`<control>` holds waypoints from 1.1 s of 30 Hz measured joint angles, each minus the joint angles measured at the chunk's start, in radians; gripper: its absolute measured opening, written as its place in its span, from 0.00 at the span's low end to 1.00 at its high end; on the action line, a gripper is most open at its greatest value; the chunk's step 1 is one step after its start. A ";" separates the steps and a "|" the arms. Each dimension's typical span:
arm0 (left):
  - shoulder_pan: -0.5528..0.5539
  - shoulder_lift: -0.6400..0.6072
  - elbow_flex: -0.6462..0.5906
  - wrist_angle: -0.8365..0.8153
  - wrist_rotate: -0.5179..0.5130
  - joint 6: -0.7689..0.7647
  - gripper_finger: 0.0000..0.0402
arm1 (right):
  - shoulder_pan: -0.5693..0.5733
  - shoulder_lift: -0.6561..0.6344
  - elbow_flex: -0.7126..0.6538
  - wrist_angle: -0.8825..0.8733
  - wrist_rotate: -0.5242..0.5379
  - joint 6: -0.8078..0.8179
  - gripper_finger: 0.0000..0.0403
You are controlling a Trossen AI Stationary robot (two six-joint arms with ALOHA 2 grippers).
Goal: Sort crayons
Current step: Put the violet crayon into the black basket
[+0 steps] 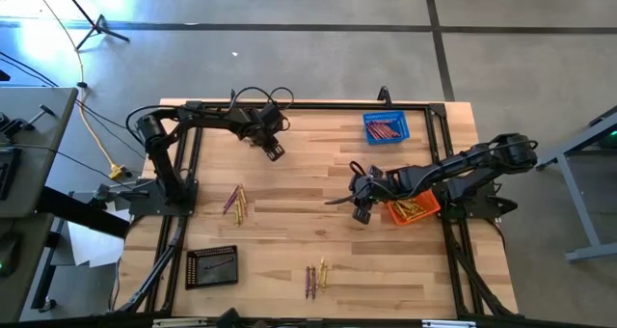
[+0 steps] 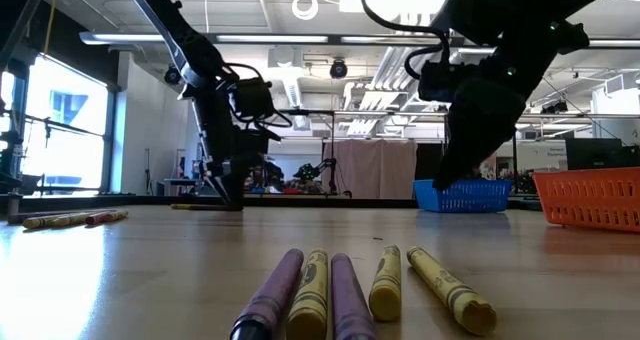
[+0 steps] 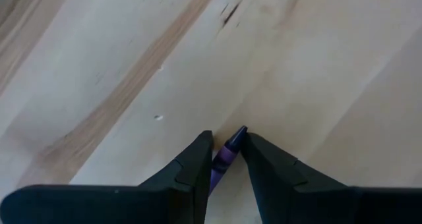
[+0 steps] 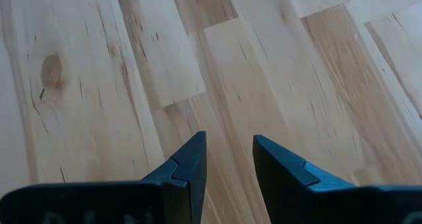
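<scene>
The left end effector (image 3: pixel 226 159) is part open around a purple crayon (image 3: pixel 224 159), whose tip pokes out between the two dark fingers (image 3: pixel 188 174) above bare wood; in the high view this end effector (image 1: pixel 275 151) sits toward 11 o'clock on the table (image 1: pixel 318 241). The right end effector (image 4: pixel 229 159) holds nothing, its fingers parted with only wooden boards showing in the gap; from above it (image 1: pixel 362 212) hangs right of the table's middle, just beside the orange basket (image 1: pixel 413 210) at 3 o'clock, which holds yellow crayons. The blue basket (image 1: pixel 386 127) at 1 o'clock holds red-orange crayons. A loose cluster of crayons (image 1: pixel 235 202) lies toward 9 o'clock, another cluster (image 1: pixel 316 277) near 6 o'clock, and the black basket (image 1: pixel 212 266) at 7 o'clock has something thin inside that is hard to make out. In the low view the near cluster reads as two purple and three yellow crayons (image 2: pixel 310 290), some of their near ends cut off by the frame edge.
</scene>
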 joint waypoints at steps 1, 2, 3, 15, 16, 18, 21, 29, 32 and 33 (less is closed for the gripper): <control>0.002 0.000 0.000 -0.004 0.006 0.004 0.22 | 0.000 0.000 0.000 0.001 0.000 0.000 0.27; 0.003 0.000 0.000 -0.010 0.014 0.005 0.22 | 0.000 0.000 0.000 0.001 0.000 0.000 0.27; 0.004 -0.001 0.000 -0.015 0.018 0.005 0.22 | 0.000 0.000 0.000 0.001 0.000 0.000 0.27; 0.003 -0.003 0.003 -0.077 0.029 0.023 0.22 | 0.000 0.000 0.000 0.000 0.000 0.000 0.27; 0.003 -0.003 0.003 -0.081 0.029 0.021 0.22 | 0.000 0.000 0.000 0.000 0.000 0.000 0.27; 0.003 -0.003 0.003 -0.082 0.029 0.017 0.22 | 0.000 0.000 0.000 0.000 0.000 0.000 0.27; 0.001 -0.004 0.003 -0.075 0.032 0.022 0.20 | 0.000 0.000 0.000 0.000 0.000 -0.009 0.27; 0.000 -0.005 0.002 -0.061 0.045 0.015 0.02 | 0.000 0.000 0.000 0.000 0.001 -0.029 0.27; -0.003 -0.007 0.000 -0.058 0.060 0.007 0.02 | 0.000 0.000 0.000 0.000 0.001 -0.029 0.27; -0.003 -0.012 -0.002 -0.053 0.073 0.006 0.01 | 0.000 0.000 0.000 0.000 0.001 -0.029 0.27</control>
